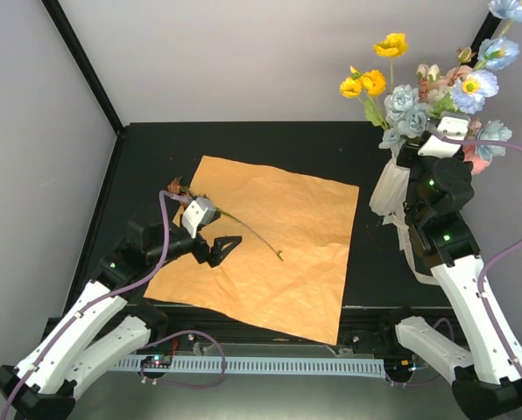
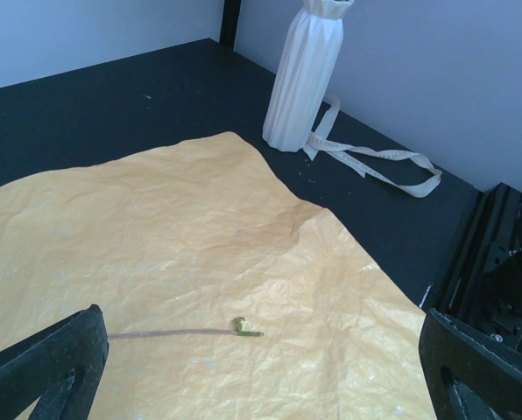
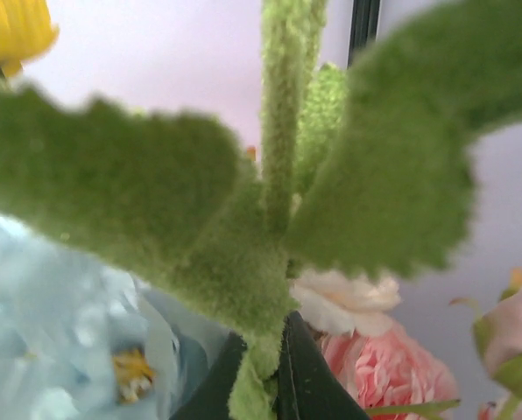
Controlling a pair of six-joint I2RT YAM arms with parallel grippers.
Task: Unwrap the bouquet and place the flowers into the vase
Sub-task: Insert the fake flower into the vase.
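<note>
"Where do things stand?"

"Biggest first. The black tabletop (image 1: 270,144) carries the orange paper (image 1: 278,262), opened flat across the middle, so the unwrapping looks done. The flowers (image 1: 436,96) are bunched at the far right, directly above the vase (image 1: 389,188), which stands upright near the right wall."

"Are the stems inside it?"

"I can't tell how deep, because the arm hides the mouth. The right gripper (image 3: 274,376) has its jaws pinched tight on a fuzzy green stem low in the bunch."

"So what makes this step go well?"

"I'd keep the bunch upright and centred over the mouth, then lower it straight so the stems slide in together. I'd release only once they're seated. That vase is tall and slim, and a sideways push could tip it."

"And the other arm?"

"The left gripper (image 1: 222,249) hovers high over the left part of the paper, jaws spread wide and holding nothing. The cream ribbon (image 2: 375,162) lies loose on the tabletop at the vase's foot, on its near side. Smallest of all, one stray stem (image 2: 182,332) lies on the paper just ahead of those wide jaws. It wants a pinch on the thin stem alone, without catching the sheet."
</note>
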